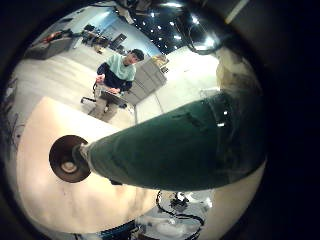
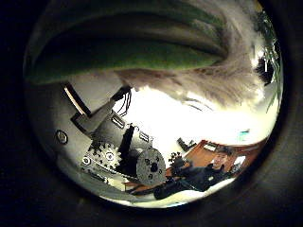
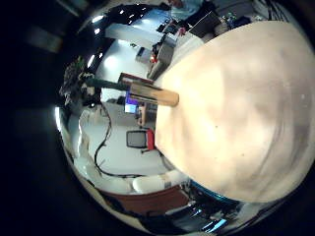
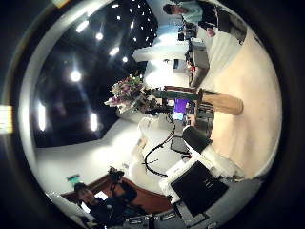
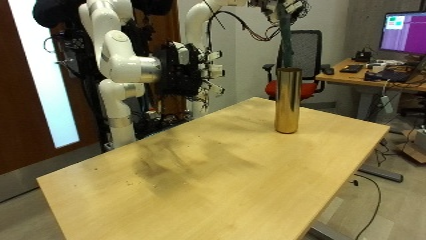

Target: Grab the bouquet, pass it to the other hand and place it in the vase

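A tall gold vase [image 5: 286, 98] stands upright near the far edge of the wooden table [image 5: 200, 170]. The bouquet [image 5: 285, 42] hangs straight above it in a dark green wrap, and its lower end reaches the vase's mouth. My left hand [image 5: 276, 8] is shut on the bouquet high up at the view's top edge. In the left little finger side palm view the green wrap [image 1: 180, 145] tapers down to the vase's round mouth [image 1: 70, 157]. The right thumb side palm view shows the flowers [image 4: 129, 93] beyond the vase [image 4: 221, 102]. My right hand [image 5: 187, 68] hovers off the table's back edge, open and holding nothing.
An office chair [image 5: 310, 60] stands behind the vase. A desk with a monitor [image 5: 402, 33] is farther off beside it. The table's far edge [image 5: 349, 118] runs close past the vase.
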Controlling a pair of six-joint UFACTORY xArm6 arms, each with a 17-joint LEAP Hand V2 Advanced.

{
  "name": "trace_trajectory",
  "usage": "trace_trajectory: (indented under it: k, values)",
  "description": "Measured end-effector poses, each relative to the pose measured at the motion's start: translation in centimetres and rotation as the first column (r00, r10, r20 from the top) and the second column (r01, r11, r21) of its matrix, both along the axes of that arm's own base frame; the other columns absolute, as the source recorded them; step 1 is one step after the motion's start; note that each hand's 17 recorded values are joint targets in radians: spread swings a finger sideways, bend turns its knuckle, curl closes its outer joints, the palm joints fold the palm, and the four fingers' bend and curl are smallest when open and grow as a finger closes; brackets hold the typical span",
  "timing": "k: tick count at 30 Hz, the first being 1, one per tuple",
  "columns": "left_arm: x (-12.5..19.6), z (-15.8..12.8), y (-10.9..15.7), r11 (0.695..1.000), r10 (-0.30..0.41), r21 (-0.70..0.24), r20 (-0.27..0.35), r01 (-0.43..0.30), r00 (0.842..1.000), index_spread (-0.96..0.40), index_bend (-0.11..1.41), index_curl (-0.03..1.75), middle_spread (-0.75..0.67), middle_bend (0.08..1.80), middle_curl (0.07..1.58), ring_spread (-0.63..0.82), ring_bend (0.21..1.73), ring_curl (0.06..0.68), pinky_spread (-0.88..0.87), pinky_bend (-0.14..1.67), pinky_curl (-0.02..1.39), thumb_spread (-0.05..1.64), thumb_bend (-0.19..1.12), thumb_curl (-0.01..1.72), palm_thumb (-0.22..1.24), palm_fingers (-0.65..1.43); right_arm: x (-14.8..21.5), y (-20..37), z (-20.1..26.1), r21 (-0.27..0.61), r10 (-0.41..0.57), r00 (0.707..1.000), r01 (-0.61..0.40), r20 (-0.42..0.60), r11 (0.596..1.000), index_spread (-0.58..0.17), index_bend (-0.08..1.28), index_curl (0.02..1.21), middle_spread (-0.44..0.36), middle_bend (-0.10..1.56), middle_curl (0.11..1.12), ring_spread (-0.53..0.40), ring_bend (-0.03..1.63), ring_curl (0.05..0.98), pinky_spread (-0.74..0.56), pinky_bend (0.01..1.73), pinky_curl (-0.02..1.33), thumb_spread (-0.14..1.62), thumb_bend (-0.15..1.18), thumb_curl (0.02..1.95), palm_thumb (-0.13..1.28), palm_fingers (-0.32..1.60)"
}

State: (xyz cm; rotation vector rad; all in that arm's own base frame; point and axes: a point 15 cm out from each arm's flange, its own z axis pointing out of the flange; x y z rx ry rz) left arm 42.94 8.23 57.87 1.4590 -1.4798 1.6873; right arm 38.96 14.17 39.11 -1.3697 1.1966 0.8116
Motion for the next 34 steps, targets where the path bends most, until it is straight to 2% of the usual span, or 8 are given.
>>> trace_trajectory:
  k: [3,7,8,9,10,15,25,34]
  values:
    - [-0.2,-0.6,0.6,1.000,0.011,0.010,-0.015,-0.011,1.000,-0.43,0.18,1.72,-0.53,1.10,1.01,-0.42,1.41,0.603,-0.59,1.10,0.74,0.17,-0.03,0.97,1.13,1.04,-0.1,0.0,0.0,0.000,0.000,1.000,0.000,0.000,1.000,-0.285,0.16,0.26,0.101,0.20,0.32,0.161,0.50,0.219,0.38,0.51,0.27,0.91,-0.03,0.49,0.82,0.13]
    - [-0.8,-2.7,1.4,0.998,0.016,0.069,-0.053,-0.013,0.998,-0.39,0.12,1.63,-0.50,0.97,0.99,-0.46,1.20,0.556,-0.62,1.10,0.73,0.39,-0.10,0.85,0.80,0.49,-0.1,0.0,-0.1,0.000,0.000,1.000,0.000,0.001,1.000,-0.281,0.16,0.27,0.100,0.19,0.32,0.161,0.49,0.219,0.38,0.51,0.27,0.91,-0.03,0.49,0.82,0.14]
    - [-0.9,-3.2,1.7,0.997,0.019,0.077,-0.064,-0.014,0.998,-0.34,0.15,1.47,-0.30,0.68,0.91,-0.20,1.01,0.529,-0.28,0.73,0.68,0.66,-0.11,0.71,0.56,-0.25,-0.2,0.0,0.0,-0.001,0.001,1.000,-0.001,0.004,1.000,-0.283,0.16,0.27,0.100,0.19,0.32,0.161,0.49,0.219,0.38,0.50,0.27,0.91,-0.03,0.50,0.82,0.14]
    - [-1.0,-3.7,2.1,0.997,0.026,0.078,-0.077,-0.020,0.997,-0.28,0.08,1.37,-0.12,0.50,0.81,0.00,0.93,0.451,-0.07,0.63,0.61,0.72,-0.10,0.65,0.48,-0.34,-0.2,0.0,0.0,-0.001,0.001,1.000,-0.001,0.004,1.000,-0.283,0.16,0.27,0.100,0.19,0.32,0.161,0.49,0.220,0.38,0.50,0.27,0.91,-0.03,0.50,0.82,0.14]
    - [-1.0,-4.3,2.6,0.997,0.034,0.079,-0.088,-0.027,0.996,-0.16,0.02,1.21,0.13,0.35,0.69,0.20,0.84,0.370,0.18,0.54,0.51,0.78,-0.07,0.58,0.42,-0.32,-0.2,0.1,0.1,0.000,0.002,1.000,-0.002,0.006,1.000,-0.283,0.16,0.27,0.100,0.19,0.32,0.161,0.49,0.220,0.38,0.50,0.27,0.91,-0.03,0.50,0.82,0.14]
    - [-1.8,-7.9,5.6,0.993,0.077,0.100,-0.168,-0.060,0.983,0.12,0.01,0.73,0.51,0.17,0.48,0.52,0.65,0.264,0.56,0.42,0.39,0.79,-0.06,0.43,0.28,-0.30,-0.4,0.2,0.4,0.001,0.008,1.000,-0.008,0.011,1.000,-0.282,0.16,0.27,0.100,0.19,0.32,0.151,0.48,0.221,0.38,0.49,0.27,0.91,-0.03,0.50,0.82,0.15]
    - [-7.4,-10.7,11.0,0.986,0.158,0.085,-0.219,-0.142,0.963,0.16,0.09,0.30,0.58,0.15,0.29,0.65,0.50,0.199,0.69,0.33,0.31,0.75,-0.04,0.36,0.23,-0.20,-1.2,0.5,0.8,0.005,0.035,0.999,-0.035,0.016,0.999,-0.287,0.17,0.29,0.092,0.19,0.31,0.145,0.47,0.218,0.39,0.47,0.27,0.91,-0.03,0.50,0.82,0.18]
    - [-11.9,-11.4,8.3,0.986,0.147,0.112,-0.256,-0.121,0.955,0.13,0.12,0.18,0.58,0.16,0.21,0.66,0.45,0.189,0.67,0.28,0.30,0.75,-0.04,0.34,0.23,-0.14,-1.8,1.3,0.9,0.016,0.082,0.996,-0.083,0.034,0.996,-0.290,0.17,0.29,0.083,0.19,0.30,0.136,0.47,0.218,0.38,0.46,0.26,0.91,-0.03,0.50,0.82,0.20]
